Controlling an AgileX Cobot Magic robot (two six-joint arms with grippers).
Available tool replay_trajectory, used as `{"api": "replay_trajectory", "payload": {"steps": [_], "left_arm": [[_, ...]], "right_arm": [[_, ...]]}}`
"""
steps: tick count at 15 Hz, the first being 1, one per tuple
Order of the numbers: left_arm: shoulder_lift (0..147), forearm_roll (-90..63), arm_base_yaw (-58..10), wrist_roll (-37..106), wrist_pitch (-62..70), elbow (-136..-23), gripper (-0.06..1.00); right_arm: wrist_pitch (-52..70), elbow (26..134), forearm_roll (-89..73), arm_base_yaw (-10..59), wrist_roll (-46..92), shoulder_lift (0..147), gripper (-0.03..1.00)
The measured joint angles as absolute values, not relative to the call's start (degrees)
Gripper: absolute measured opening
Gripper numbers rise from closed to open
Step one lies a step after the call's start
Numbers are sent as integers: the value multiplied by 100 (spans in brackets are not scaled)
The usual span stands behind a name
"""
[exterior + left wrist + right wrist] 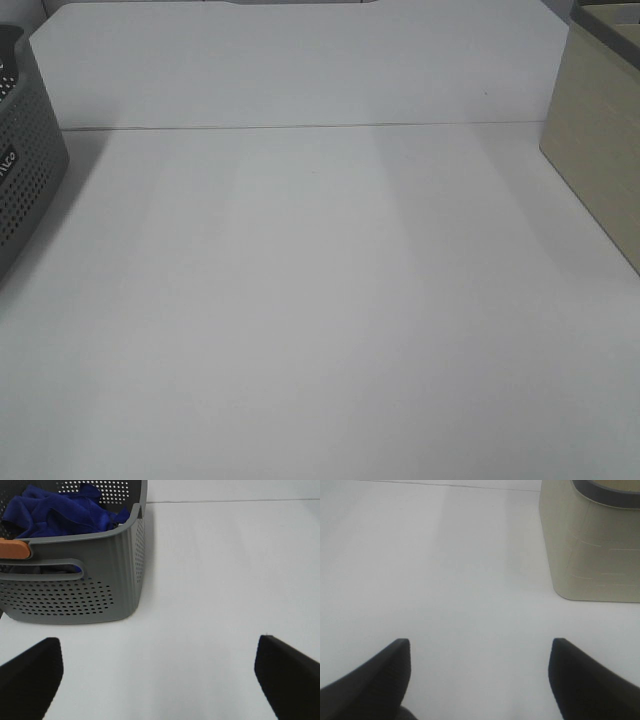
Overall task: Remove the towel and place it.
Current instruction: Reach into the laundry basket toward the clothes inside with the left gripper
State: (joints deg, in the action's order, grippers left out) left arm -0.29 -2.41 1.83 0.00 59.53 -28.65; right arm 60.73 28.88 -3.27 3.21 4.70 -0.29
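Observation:
The deep blue towel (60,511) lies crumpled inside a grey perforated basket (100,575), seen in the left wrist view. My left gripper (160,675) hovers over the white table short of the basket, open, with nothing between its black fingers (30,672). My right gripper (480,675) is open too, empty, above bare table near a beige bin (592,550). In the exterior high view neither gripper shows, and the towel is hidden there.
The grey basket (25,160) stands at the left edge of the white table (320,300), the beige bin (600,140) at the right edge. A second white tabletop section (300,70) borders the table. An orange piece (14,548) sits on the basket's rim.

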Motion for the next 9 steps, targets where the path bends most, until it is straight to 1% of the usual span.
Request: {"api": "replay_trajectory", "payload": {"steps": [9], "left_arm": [[-29, -241, 183, 0, 5953, -2865, 99]], "right_arm": [[6073, 2888, -327, 321, 470, -29, 75]]}}
